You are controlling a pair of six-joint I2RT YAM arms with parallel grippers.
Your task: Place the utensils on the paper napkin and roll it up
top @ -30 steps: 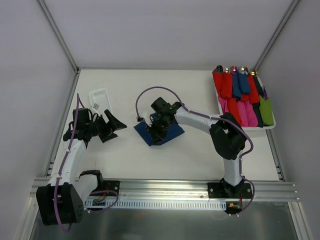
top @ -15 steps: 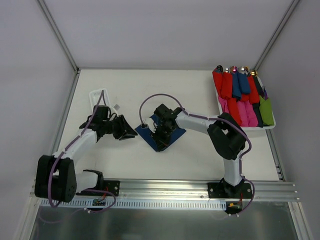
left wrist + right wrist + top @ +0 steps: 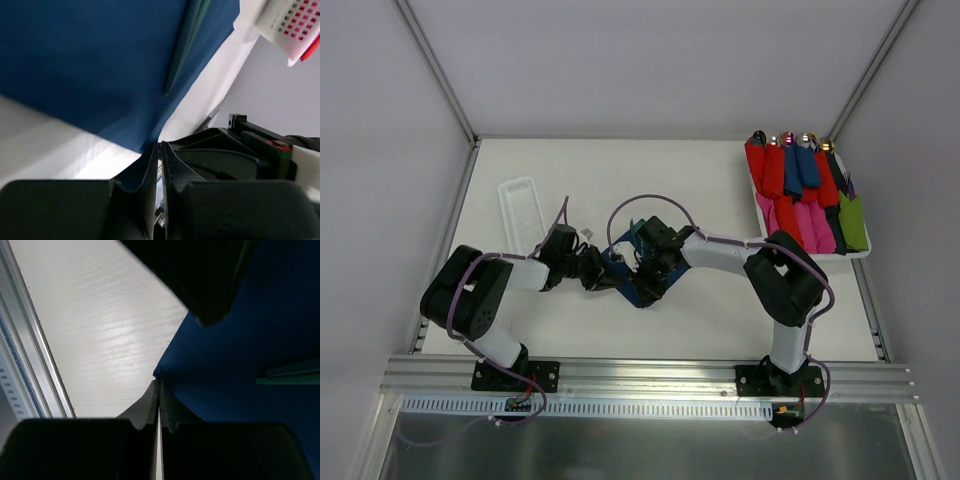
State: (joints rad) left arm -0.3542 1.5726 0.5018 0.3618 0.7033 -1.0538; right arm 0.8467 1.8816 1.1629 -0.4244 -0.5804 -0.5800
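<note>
One dark navy-blue thin square paper napkin (image 3: 75,60) lies spread on the white table (image 3: 700,180), a little left of centre, between my two arms. My left gripper (image 3: 160,146) is nearly shut and empty, moving above the napkin's front left edge. My right gripper (image 3: 159,382) has its jaws pressed flat together on the front corner of the sheet as seen from above. The slim teal-green utensils (image 3: 290,376) rest on the napkin. The right wrist view shows two thin teal strips side by side, and I cannot tell whether they are one piece or two. From above they are mostly hidden, since both of my black gripper bodies cover the napkin's middle. One empty-looking white perforated plastic basket (image 3: 518,205) sits beyond my left arm, apart from the napkin. One white tray (image 3: 810,254) stands at the far right edge, well apart, packed with rolled napkin bundles (image 3: 790,215) in red and pink. Among them I count two lighter blue rolls (image 3: 808,167) and one green roll (image 3: 853,222). The rest overlap too closely to count.
</note>
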